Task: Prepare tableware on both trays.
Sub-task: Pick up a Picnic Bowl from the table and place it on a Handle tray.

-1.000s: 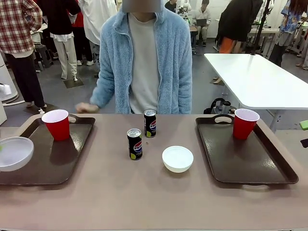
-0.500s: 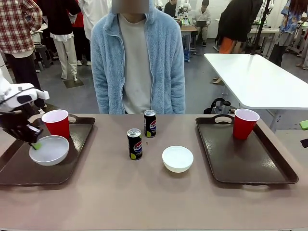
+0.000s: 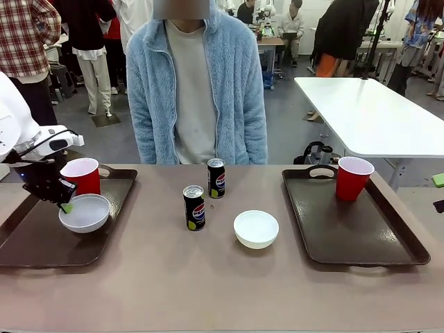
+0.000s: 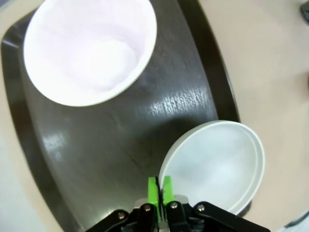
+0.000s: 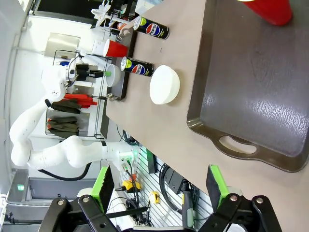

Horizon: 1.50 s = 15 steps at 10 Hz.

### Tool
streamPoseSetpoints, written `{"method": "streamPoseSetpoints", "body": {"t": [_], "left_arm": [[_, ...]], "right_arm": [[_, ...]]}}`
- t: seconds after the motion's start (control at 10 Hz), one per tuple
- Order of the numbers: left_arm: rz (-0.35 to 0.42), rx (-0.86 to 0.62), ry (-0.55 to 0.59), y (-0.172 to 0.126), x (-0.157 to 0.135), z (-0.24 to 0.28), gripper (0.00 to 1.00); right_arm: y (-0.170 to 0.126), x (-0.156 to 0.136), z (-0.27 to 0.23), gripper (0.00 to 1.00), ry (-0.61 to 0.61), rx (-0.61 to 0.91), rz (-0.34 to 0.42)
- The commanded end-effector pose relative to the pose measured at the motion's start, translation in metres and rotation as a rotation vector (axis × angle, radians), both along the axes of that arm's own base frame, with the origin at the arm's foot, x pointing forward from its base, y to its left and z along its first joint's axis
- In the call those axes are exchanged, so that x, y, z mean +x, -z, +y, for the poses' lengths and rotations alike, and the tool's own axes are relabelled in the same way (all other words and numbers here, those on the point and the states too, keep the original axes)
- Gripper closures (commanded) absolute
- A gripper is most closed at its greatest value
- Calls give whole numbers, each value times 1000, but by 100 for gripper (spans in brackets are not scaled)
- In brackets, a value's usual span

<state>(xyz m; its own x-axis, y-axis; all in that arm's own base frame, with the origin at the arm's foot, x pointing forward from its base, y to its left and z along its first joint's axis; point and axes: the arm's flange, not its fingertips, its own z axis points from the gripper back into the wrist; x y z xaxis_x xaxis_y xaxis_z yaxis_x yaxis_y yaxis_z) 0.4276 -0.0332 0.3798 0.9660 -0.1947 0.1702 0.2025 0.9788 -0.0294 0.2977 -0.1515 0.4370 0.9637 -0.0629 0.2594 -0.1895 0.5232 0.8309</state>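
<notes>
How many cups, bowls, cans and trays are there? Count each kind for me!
Red cups: 2
White bowls: 2
Black cans: 2
Brown trays: 2
Total: 8

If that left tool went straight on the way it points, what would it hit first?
Probably the tray floor: the left tool, pinching the bowl rim, points down at it.
</notes>
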Motion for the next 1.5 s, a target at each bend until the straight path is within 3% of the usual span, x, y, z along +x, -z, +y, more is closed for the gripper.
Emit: {"method": "streamPoseSetpoints", "body": {"t": [0.0,0.3,0.4,0.5,0.7,0.9,1.0,1.4], "left_arm": [[19,6,-60,3,12,0,100],[51,29,-65,9,13,1,100],[56,34,-66,9,13,0,76],[61,32,-63,8,10,1,41],[52,34,-48,0,5,3,0],[42,39,-39,-12,-3,3,0],[35,37,-29,-22,-6,-1,45],[32,56,-16,-55,-18,-16,6]], "right_arm": [[-1,2,0,0,0,20,-15],[-1,2,0,0,0,20,-15],[-1,2,0,0,0,20,-15],[-1,2,0,0,0,20,-15],[-1,2,0,0,0,20,-15],[-1,2,0,0,0,20,-15],[-1,2,0,0,0,20,-15],[-1,2,0,0,0,20,-15]]}}
